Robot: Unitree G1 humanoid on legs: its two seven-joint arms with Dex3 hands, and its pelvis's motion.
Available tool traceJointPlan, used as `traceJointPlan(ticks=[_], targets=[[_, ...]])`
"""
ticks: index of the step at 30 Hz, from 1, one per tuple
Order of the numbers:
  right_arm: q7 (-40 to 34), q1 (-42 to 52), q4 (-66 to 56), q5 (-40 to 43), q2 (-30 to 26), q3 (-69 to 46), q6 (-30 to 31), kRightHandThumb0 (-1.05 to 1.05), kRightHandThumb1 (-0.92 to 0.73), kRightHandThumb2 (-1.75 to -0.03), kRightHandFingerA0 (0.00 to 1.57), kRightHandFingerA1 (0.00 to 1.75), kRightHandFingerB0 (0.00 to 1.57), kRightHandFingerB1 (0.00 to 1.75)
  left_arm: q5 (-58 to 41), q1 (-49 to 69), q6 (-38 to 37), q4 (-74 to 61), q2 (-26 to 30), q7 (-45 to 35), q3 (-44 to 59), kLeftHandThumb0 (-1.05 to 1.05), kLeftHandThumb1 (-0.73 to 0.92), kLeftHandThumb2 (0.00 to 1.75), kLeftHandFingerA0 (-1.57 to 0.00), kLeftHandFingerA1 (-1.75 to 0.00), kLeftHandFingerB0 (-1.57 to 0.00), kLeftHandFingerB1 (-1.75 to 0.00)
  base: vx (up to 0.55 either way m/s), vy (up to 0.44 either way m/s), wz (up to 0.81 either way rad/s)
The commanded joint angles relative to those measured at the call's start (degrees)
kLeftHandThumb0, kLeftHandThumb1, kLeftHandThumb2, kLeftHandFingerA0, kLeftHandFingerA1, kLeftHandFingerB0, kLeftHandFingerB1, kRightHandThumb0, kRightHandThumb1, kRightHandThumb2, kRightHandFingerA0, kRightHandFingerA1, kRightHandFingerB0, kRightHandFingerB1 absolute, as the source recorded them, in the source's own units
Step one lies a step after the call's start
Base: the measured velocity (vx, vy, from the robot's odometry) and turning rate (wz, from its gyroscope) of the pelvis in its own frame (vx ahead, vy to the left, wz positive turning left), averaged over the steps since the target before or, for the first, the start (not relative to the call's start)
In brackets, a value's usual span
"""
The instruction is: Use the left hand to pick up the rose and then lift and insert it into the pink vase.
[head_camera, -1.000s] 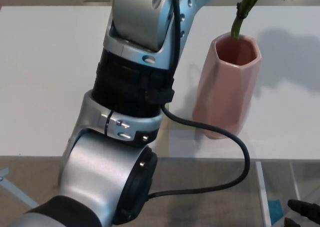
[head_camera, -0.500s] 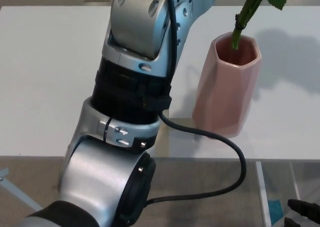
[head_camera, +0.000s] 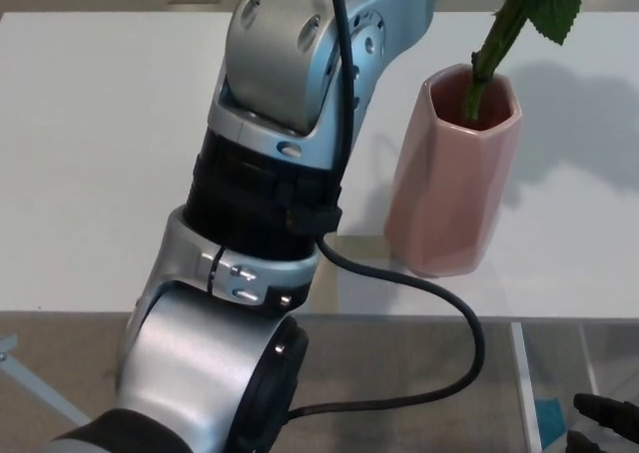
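Item: rose (head_camera: 499, 34), stem only. You see a green stem with one serrated leaf at the upper right of the frame; the bloom is cut off by the top edge. The stem's lower end sits inside the mouth of the vase, leaning up and to the right.

Item: pink vase (head_camera: 454, 174). Faceted, upright, right of centre, standing on the white table (head_camera: 90, 154) near its front edge.

Item: left arm (head_camera: 260, 214). Silver and black, it fills the middle of the frame and runs up out of the top edge. A black cable (head_camera: 439, 313) loops from it below the vase. The left hand itself is out of frame, so you cannot tell how its fingers are set or whether they pinch the stem.

Item: right hand (head_camera: 604, 418). Only dark fingertips show at the lower right corner, well apart from the work; whether they are spread or pressed together cannot be told.

Step in hand, by judgement: insertion, late stage, stem tip already in the opening. Next move calls for you to lower the stem straight down until it rests in the vase, then release without nudging the rim.
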Motion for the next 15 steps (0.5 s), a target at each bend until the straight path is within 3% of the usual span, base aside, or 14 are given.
traceJointPlan(ticks=[1, 15], targets=[[0.0, 0.3, 0.3, 0.7, -0.2, 0.0, 0.6, -0.20, -0.60, -0.57, 0.62, 0.51, 0.57, 0.48, -0.9, 1.9, 1.0, -1.2, -4.1, 0.8, -1.3, -0.22, 0.84, 0.65, -0.95, -1.45, -0.78, -0.96, 0.00, 0.000, 0.00], [0.2, -0.1, 0.0, 0.9, 0.0, -0.1, 0.7, -0.20, -0.60, -0.57, 0.62, 0.51, 0.57, 0.49, -0.8, 6.3, 1.1, -2.7, -3.3, 0.8, -3.9, -0.24, 0.84, 0.65, -0.98, -1.44, -0.78, -0.91, 0.00, 0.000, 0.00]])
